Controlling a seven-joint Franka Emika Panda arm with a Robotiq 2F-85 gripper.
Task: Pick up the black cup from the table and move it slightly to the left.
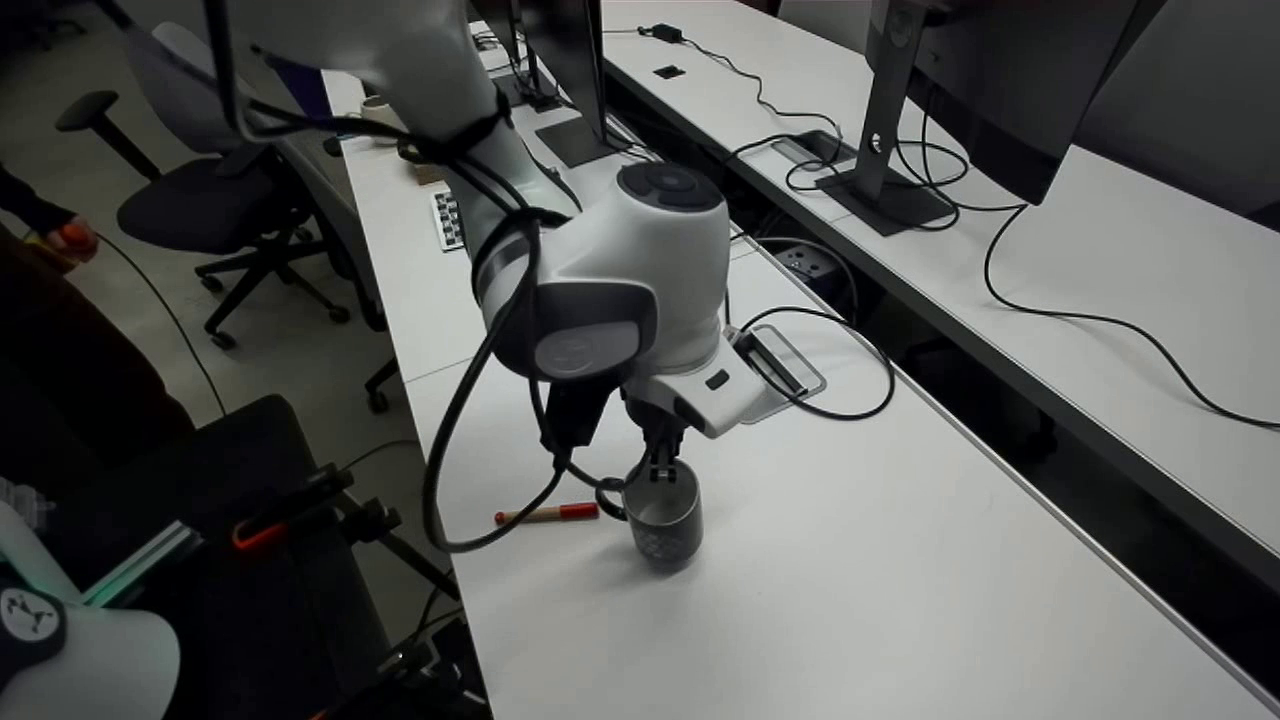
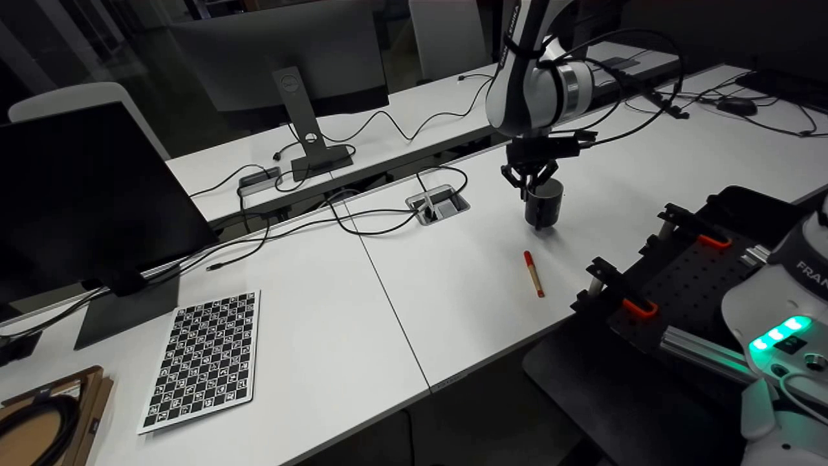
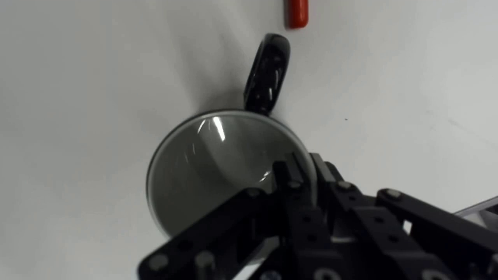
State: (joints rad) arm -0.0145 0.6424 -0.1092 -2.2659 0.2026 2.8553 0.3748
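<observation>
Behind the smooth white tabletop [image 2: 466, 291] stands a Dell-badged monitor [image 2: 323, 55], and the arm [image 2: 525, 103] lettered EMIKA has its claw [image 3: 308, 165] pinched across the rim of the glossy-handled black cup [image 1: 668, 528], lifted or resting I cannot tell, a red-and-tan pen [image 2: 534, 274] lying between cup and straight edge.

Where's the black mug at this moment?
In an exterior view, the black mug is right of the red-and-tan pen; in the wrist view, the gripper pinches the mug's rim at right.
</observation>
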